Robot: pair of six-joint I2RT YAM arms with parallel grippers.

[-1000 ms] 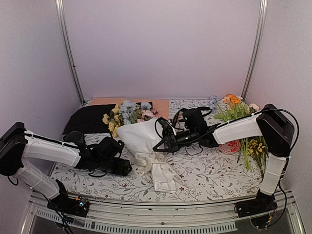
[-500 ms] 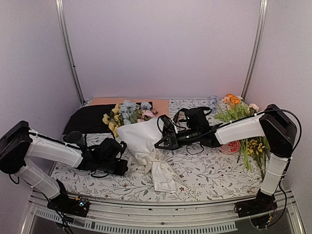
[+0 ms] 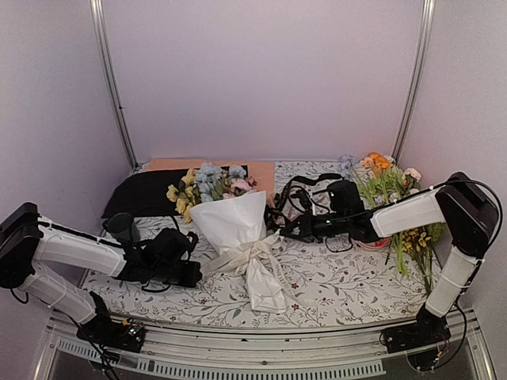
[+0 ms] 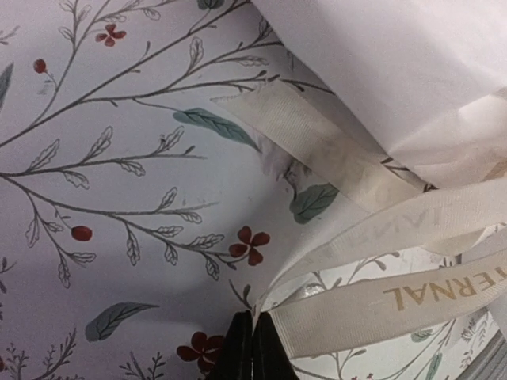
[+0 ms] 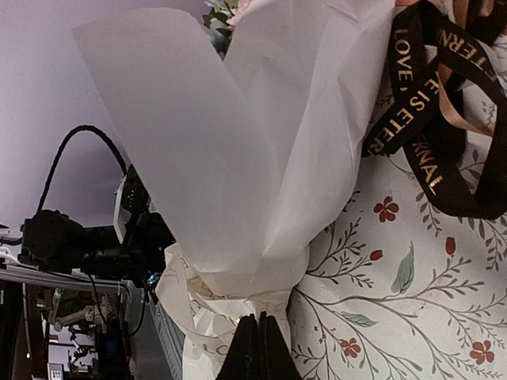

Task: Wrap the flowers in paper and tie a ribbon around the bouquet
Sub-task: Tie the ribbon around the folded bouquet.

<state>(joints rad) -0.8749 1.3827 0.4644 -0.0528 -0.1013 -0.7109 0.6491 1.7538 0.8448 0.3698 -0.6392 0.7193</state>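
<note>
The bouquet lies in the middle of the table as a white paper (image 3: 234,224) cone, with the blue, pink and yellow flowers (image 3: 207,180) showing at its far wide end. The cream ribbon (image 3: 252,255) is wound round the cone's narrow neck. My left gripper (image 3: 198,273) sits low at the left of the neck. Its fingertips (image 4: 252,348) are shut on a strand of the ribbon (image 4: 380,297). My right gripper (image 3: 279,229) is just right of the neck. Its tips (image 5: 257,344) are shut against the ribbon (image 5: 238,305) at the paper's (image 5: 238,142) gathered neck.
A black sheet (image 3: 142,194) and a peach sheet (image 3: 170,165) lie at the back left. A black ribbon (image 5: 432,119) curls on the floral tablecloth behind the right gripper. Orange and yellow sprigs (image 3: 380,170) and a red-and-white disc (image 3: 372,239) sit at the right.
My left gripper has shut on the ribbon. My right gripper has drawn back to the right, and the bouquet has stayed in place with the ribbon pulled out to both sides.
</note>
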